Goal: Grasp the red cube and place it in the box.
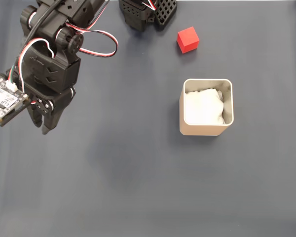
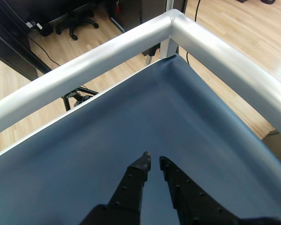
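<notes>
In the fixed view the red cube (image 1: 188,39) lies on the dark blue mat near the top, right of centre. Below it stands the beige box (image 1: 202,131), upright, with white padding (image 1: 203,106) inside. My black gripper (image 1: 41,126) hangs at the far left, pointing down and well away from both. In the wrist view my gripper (image 2: 154,160) has its fingers almost together with nothing between them, above bare mat near the table corner.
The arm's black base (image 1: 148,12) stands at the top edge, just left of the cube. A camera board (image 1: 5,101) sticks out at the left of the wrist. A silver rail (image 2: 107,51) rims the table, with wooden floor beyond it.
</notes>
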